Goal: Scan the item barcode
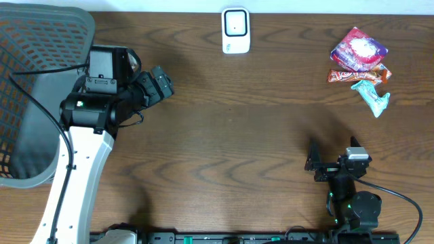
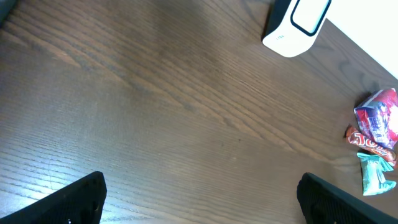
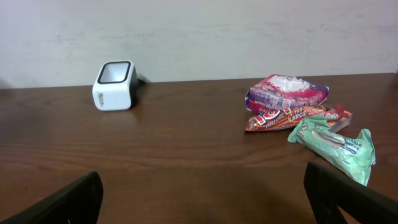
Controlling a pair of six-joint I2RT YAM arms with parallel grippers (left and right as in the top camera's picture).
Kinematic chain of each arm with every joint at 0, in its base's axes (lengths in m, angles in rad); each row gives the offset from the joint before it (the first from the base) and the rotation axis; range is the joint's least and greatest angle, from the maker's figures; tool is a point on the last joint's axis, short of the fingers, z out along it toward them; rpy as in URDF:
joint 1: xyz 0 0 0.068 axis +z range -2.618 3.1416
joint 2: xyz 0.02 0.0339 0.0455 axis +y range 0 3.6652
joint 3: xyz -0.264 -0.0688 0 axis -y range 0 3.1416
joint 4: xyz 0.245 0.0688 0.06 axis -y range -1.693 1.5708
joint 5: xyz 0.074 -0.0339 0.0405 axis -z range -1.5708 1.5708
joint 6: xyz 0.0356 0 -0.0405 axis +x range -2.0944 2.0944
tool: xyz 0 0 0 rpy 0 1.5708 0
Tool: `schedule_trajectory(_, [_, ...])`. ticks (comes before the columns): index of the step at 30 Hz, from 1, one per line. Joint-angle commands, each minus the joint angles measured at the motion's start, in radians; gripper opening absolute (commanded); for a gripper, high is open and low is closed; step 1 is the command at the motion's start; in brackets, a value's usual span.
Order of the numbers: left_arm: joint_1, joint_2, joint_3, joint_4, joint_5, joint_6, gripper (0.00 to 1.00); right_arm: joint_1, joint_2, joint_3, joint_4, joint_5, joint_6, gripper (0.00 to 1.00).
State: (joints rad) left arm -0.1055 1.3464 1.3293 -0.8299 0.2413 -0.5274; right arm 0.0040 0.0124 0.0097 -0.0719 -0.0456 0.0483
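A white barcode scanner [image 1: 236,30] stands at the table's far edge, also in the left wrist view [image 2: 297,28] and the right wrist view [image 3: 114,85]. At the far right lie three snack items: a pink-purple bag [image 1: 358,49], an orange bar [image 1: 358,74] and a teal packet [image 1: 371,96]. The right wrist view shows the bag [image 3: 287,92], bar [image 3: 292,116] and teal packet [image 3: 336,144] ahead. My left gripper [image 1: 165,85] [image 2: 200,183] hangs open over bare wood at the left. My right gripper [image 1: 331,152] [image 3: 202,177] is open and empty near the front right.
A grey mesh basket [image 1: 34,81] stands off the table's left end, beside the left arm's white base. A pale wall [image 3: 199,37] runs behind the table's far edge. Dark wooden tabletop [image 1: 244,135] lies between the two arms.
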Motion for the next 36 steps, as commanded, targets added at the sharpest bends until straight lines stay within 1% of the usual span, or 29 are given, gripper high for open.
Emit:
schedule_trajectory(1, [0.004,-0.004,0.002,0.0,0.002,-0.002,0.98,-0.018,-0.007,-0.004,-0.002,0.01,-0.001,0.99])
schedule_trajectory(5, [0.005,-0.004,0.002,0.0,-0.006,0.008,0.98,-0.017,-0.007,-0.004,-0.002,0.01,-0.001,0.99])
schedule_trajectory(8, [0.004,-0.004,0.002,0.0,-0.059,0.075,0.98,-0.018,-0.007,-0.004,-0.002,0.01,-0.001,0.99])
schedule_trajectory(12, [0.004,-0.006,0.0,-0.001,-0.059,0.075,0.98,-0.017,-0.007,-0.004,-0.002,0.01,-0.001,0.99])
schedule_trajectory(16, [0.003,-0.075,-0.077,0.006,-0.073,0.093,0.98,-0.018,-0.007,-0.004,-0.002,0.01,-0.001,0.99])
schedule_trajectory(18, [0.003,-0.143,-0.159,0.034,-0.114,0.1,0.98,-0.018,-0.007,-0.004,-0.002,0.01,-0.001,0.99])
schedule_trajectory(21, [0.003,-0.257,-0.304,0.126,-0.122,0.166,0.98,-0.018,-0.007,-0.004,-0.002,0.01,-0.001,0.99])
schedule_trajectory(24, [0.003,-0.416,-0.488,0.272,-0.118,0.248,0.98,-0.018,-0.007,-0.004,-0.002,0.01,-0.001,0.99])
schedule_trajectory(25, [0.003,-0.523,-0.594,0.357,-0.118,0.296,0.98,-0.018,-0.007,-0.004,-0.002,0.01,-0.001,0.99])
schedule_trajectory(30, [0.005,-0.832,-0.852,0.571,-0.12,0.422,0.98,-0.017,-0.007,-0.004,-0.002,0.01,-0.001,0.99])
schedule_trajectory(32, [0.005,-0.951,-0.935,0.617,-0.122,0.495,0.98,-0.018,-0.007,-0.004,-0.002,0.01,-0.001,0.99])
schedule_trajectory(34, [0.004,-1.062,-1.003,0.622,-0.124,0.578,0.98,-0.018,-0.007,-0.004,-0.002,0.01,-0.001,0.99])
schedule_trajectory(36, [0.004,-1.146,-1.051,0.618,-0.123,0.59,0.98,-0.018,-0.007,-0.004,-0.002,0.01,-0.001,0.99])
